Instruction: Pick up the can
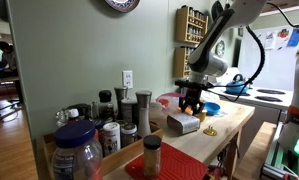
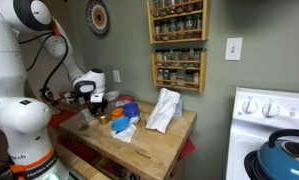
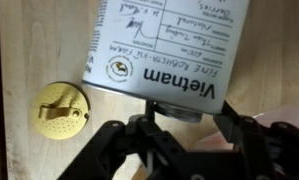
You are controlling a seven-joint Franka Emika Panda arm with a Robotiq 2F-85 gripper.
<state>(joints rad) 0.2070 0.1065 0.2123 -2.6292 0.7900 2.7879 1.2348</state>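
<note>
The can lies on its side on the wooden table. In the wrist view it carries a white printed label reading "Vietnam", and its metal end rim points toward my gripper. In an exterior view it is a silvery-grey cylinder near the table's middle. My gripper is closed on the can, with its black fingers on either side of the can's end. The fingers are touching the can. In an exterior view the can shows below the gripper.
A yellow perforated lid lies on the table beside the can. Several spice jars and a big blue-lidded jar stand at one end. A blue bowl and a white bag sit nearby, with a stove beyond.
</note>
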